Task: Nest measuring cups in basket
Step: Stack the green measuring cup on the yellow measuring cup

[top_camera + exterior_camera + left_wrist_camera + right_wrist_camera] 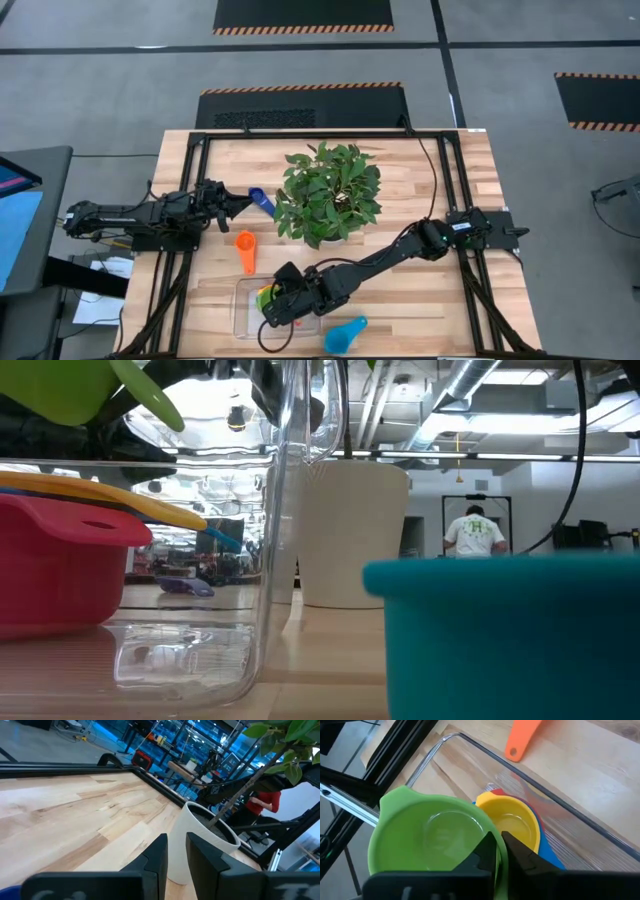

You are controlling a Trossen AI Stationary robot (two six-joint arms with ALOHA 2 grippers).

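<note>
High view gives you the clear, low-walled rectangular plastic basket (247, 310) near the table's front edge, long axis running left to right. Over its middle your right gripper (498, 851) pinches the rim of the round lime-green plastic measuring cup (432, 837), mouth up, the bowl reaching forward of the fingers. Beneath and just beside it, a yellow cup (512, 822) nests in a red cup (55, 565) inside the basket. Outside, a light blue cup (345, 334) lies right of the basket, and an orange cup (246, 246) lies behind it with its handle pointing toward the basket. Your left gripper (176, 855), jaws nearly together on nothing, hovers near a small blue cup (261, 200).
</note>
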